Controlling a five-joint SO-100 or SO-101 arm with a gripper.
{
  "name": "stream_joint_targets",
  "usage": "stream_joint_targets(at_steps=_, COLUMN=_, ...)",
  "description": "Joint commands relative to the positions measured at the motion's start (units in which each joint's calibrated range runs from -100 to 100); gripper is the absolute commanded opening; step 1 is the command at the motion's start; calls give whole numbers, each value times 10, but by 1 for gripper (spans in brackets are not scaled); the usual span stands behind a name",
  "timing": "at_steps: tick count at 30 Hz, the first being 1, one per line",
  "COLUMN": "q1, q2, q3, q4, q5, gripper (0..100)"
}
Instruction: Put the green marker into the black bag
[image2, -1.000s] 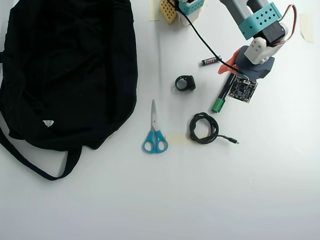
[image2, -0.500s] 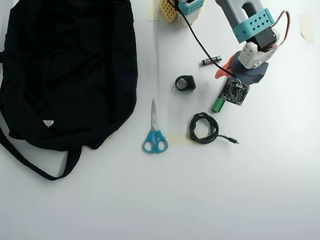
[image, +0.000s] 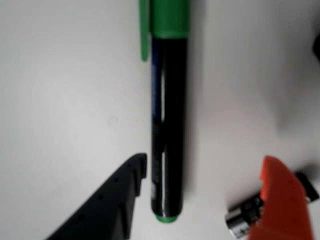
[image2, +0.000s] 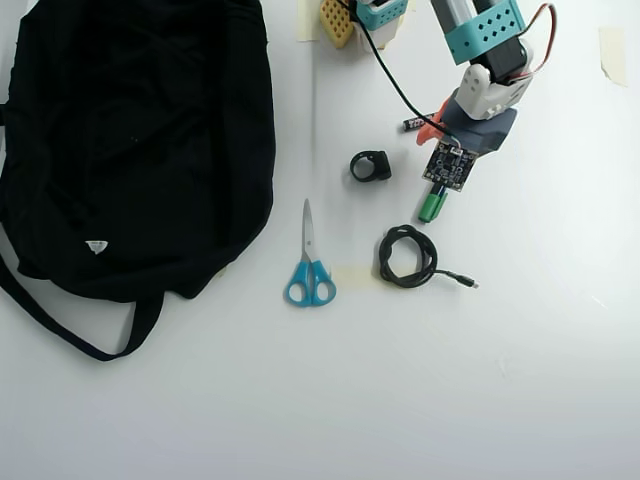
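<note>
The green marker (image: 167, 125) lies flat on the white table, a black barrel with its green cap at the top of the wrist view. My gripper (image: 205, 162) is open and low around the marker's tail end, with the black finger (image: 115, 200) to its left and the orange finger (image: 277, 200) well to its right. Neither finger clearly touches the barrel. From overhead, only the green cap (image2: 431, 207) sticks out below my gripper (image2: 455, 135). The black bag (image2: 130, 140) lies at the far left, its strap trailing toward the front.
A small black battery (image: 245, 215) lies against the orange finger, also seen as the battery (image2: 418, 122) overhead. A black ring-shaped piece (image2: 370, 165), blue-handled scissors (image2: 309, 270) and a coiled black cable (image2: 408, 257) lie between marker and bag. Yellow and teal parts stand at the back.
The gripper has shifted left in the overhead view, covering more of the marker's barrel. The marker has barely moved.
</note>
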Motion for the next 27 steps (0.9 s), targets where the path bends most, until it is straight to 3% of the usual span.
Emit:
stream_joint_targets(at_steps=1, q1=-12, q2=-23, q3=-39, q4=-7, q5=5, gripper=30)
stream_joint_targets(at_steps=27, q1=-33, q2=-2, q3=-28, q4=-11, q5=17, gripper=29)
